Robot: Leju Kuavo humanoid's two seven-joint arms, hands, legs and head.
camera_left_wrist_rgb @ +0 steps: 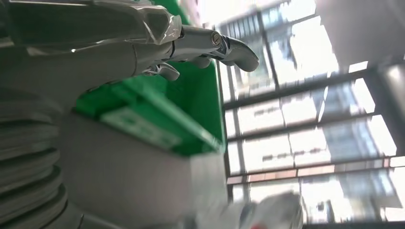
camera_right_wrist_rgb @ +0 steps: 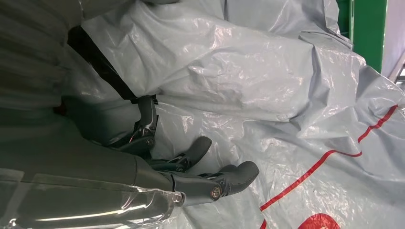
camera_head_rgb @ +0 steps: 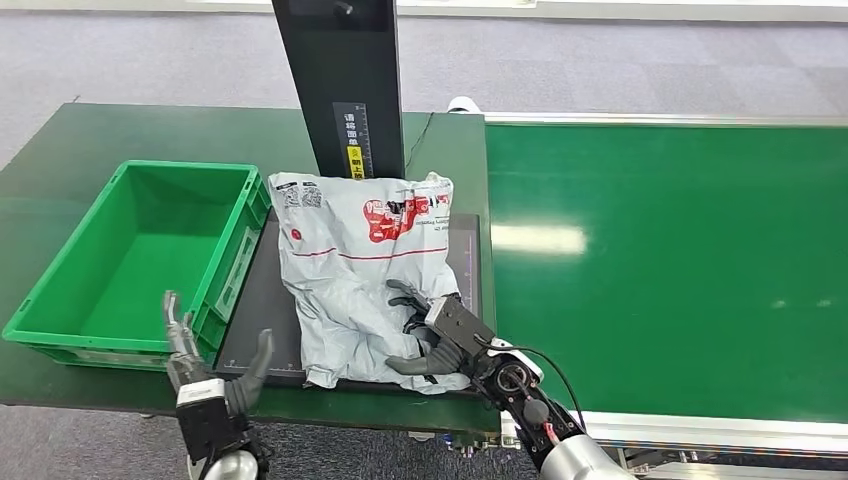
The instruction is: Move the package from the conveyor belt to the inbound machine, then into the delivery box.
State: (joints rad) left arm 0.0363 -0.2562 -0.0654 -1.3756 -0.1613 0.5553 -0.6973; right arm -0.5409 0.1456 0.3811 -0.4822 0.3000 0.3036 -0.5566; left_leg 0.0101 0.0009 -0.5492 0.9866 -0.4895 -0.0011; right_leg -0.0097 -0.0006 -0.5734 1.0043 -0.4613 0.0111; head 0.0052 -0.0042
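Note:
A grey plastic package (camera_head_rgb: pixel 350 270) with red print lies crumpled but flat on the black plate (camera_head_rgb: pixel 262 330) of the inbound machine. My right hand (camera_head_rgb: pixel 435 335) rests on the package's near right corner. Its fingers are spread over the plastic and its thumb lies at the near edge. In the right wrist view the hand (camera_right_wrist_rgb: pixel 157 162) lies stretched on the package (camera_right_wrist_rgb: pixel 267 81), with a fold of plastic between thumb and fingers. My left hand (camera_head_rgb: pixel 205 370) stands open with fingers up, just in front of the green delivery box (camera_head_rgb: pixel 60 300) and holding nothing. The left wrist view shows that hand (camera_left_wrist_rgb: pixel 143 43) beside the box (camera_left_wrist_rgb: pixel 191 114).
The machine's black column (camera_head_rgb: pixel 340 80) rises behind the plate. The green conveyor belt (camera_head_rgb: pixel 680 260) runs along the right, bare. The delivery box sits left of the plate on a dark green table (camera_head_rgb: pixel 60 160).

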